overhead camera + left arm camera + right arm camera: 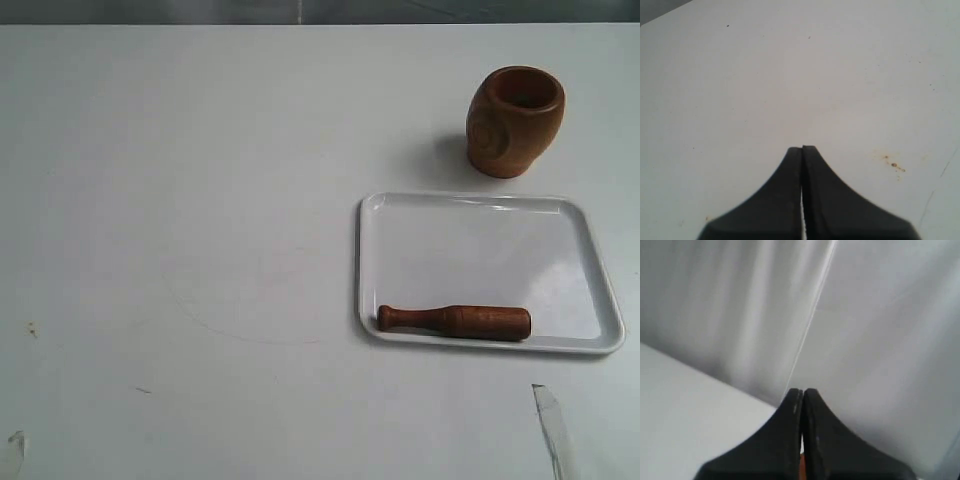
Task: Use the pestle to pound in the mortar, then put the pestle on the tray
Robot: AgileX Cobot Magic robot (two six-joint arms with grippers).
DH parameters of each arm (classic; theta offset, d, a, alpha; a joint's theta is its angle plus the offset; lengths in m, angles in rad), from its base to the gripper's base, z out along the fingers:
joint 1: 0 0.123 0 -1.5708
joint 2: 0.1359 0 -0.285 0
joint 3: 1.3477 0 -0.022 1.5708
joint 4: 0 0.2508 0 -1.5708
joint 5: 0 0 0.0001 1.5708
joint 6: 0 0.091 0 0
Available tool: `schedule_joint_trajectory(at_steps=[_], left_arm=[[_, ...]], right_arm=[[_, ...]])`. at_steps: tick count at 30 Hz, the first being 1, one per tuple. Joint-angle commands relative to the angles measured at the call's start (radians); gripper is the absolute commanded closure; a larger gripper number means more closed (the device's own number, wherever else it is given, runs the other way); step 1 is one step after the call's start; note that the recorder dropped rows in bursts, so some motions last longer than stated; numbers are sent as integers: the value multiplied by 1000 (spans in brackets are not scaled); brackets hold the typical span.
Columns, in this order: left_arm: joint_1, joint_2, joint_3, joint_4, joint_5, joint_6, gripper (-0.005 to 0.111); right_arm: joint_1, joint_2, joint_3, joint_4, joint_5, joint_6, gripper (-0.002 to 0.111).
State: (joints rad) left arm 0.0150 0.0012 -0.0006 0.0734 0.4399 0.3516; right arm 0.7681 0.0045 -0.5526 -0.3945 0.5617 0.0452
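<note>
The brown wooden mortar [514, 120] stands upright on the white table at the back right, and its inside can be seen. In front of it lies the white tray [585, 260]. The dark reddish pestle [455, 320] lies flat along the tray's near rim, knob end to the left, and nothing is holding it. My left gripper [803, 148] is shut over bare table, with nothing between its fingers. My right gripper [802, 391] is also shut and empty, and it faces a pale wall past the table's edge. The right wrist view shows a bit of the mortar, but neither wrist view shows the pestle or the tray.
The table's far edge [320, 24] runs along the back, with a dark strip behind it. A pale sliver [552, 425] pokes in at the front right and another sliver [14, 447] at the front left. Small brown specks [894, 164] mark the table.
</note>
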Motion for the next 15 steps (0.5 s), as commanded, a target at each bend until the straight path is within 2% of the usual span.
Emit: schedule_joint_trajectory(at_steps=[1,6,9,10,11,12,14,15], left_arm=[[-8,-1,1,-7,-3,-8,107],[-8,-1,1,-7,-3,-8,107],[-8,-1,1,-7,-3,-8,107],[-8,-1,1,-7,-3,-8,107],[-8,-1,1,-7,-3,-8,107],[-8,-1,1,-7,-3,-8,107],[-8,-1,1,-7,-3,-8,107],[-8,-1,1,-7,-3,-8,107]], right_arm=[[-1,-4,9,267,204,-177,108],[-1,-4,9,598,242,-234,108],[-1,-4,28,620,274,-224,108],[-1,-4,35,653,289,-151,108],[-1,-4,35,747,296,14,108],[-1,-4,35,791,298,53,108],[-1,-4,85,840,132,-173,108],[-1,-4,174,871,-34,-320,108]])
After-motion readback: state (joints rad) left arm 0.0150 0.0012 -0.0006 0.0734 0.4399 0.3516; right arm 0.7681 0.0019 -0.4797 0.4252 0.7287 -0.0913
